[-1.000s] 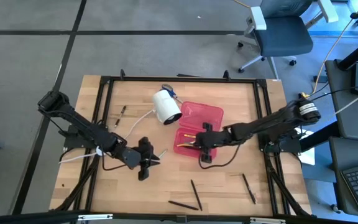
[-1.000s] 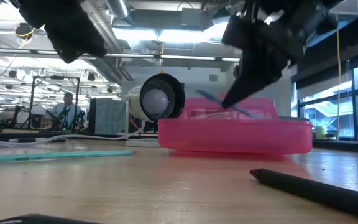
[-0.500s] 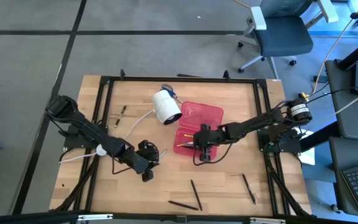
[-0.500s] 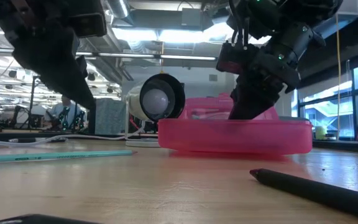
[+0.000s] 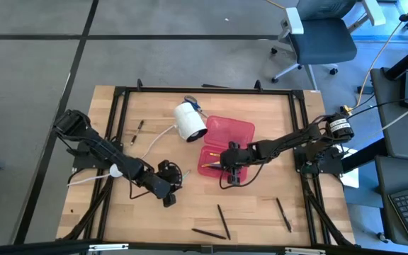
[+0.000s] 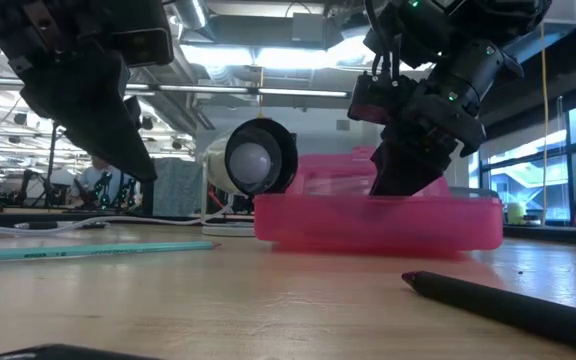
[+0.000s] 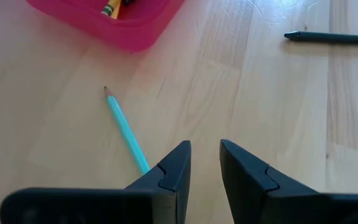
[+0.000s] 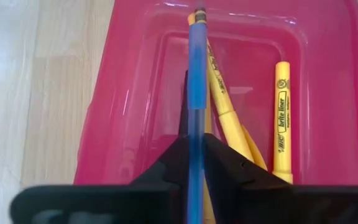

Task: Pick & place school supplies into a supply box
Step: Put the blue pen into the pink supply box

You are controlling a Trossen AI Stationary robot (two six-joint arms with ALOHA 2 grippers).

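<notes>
The pink supply box (image 5: pixel 225 145) lies open, its lid on the far side and its tray (image 8: pixel 135 93) holding yellow pencils (image 8: pixel 219 93) and a yellow highlighter (image 8: pixel 281 118). My right gripper (image 5: pixel 224 164) is low over the tray, shut on a blue pen (image 8: pixel 196 68). My left gripper (image 5: pixel 168 178) hangs open above the table, left of the box. A teal pencil (image 7: pixel 124 127) lies flat on the wood, running beneath one of that gripper's fingers. In the low view this pencil (image 6: pixel 88 250) is well below the left gripper (image 6: pixel 128 150). My right gripper pinches the blue pen between its two fingers, on the shaft (image 8: pixel 195 124). The pen runs on forward between the fingers, and its far end (image 8: pixel 199 14) reaches the tray's end wall above the yellow pencils. The tray wall hides whether the pen rests on anything.
A white cylinder (image 5: pixel 190 120) with a white cable lies beside the box's far left corner. Black pens lie near the table's near edge (image 5: pixel 222 221) (image 5: pixel 283 214) (image 5: pixel 207 232), one close in the low view (image 6: pixel 508 305). A short pen (image 5: pixel 139 127) lies far left. Black frame rails border the table.
My right gripper has moved a little toward the table's left and come down, carrying the blue pen from above the box into the tray. My left gripper has come down closer to the table by the teal pencil. Both have stayed almost still in the last half second.
</notes>
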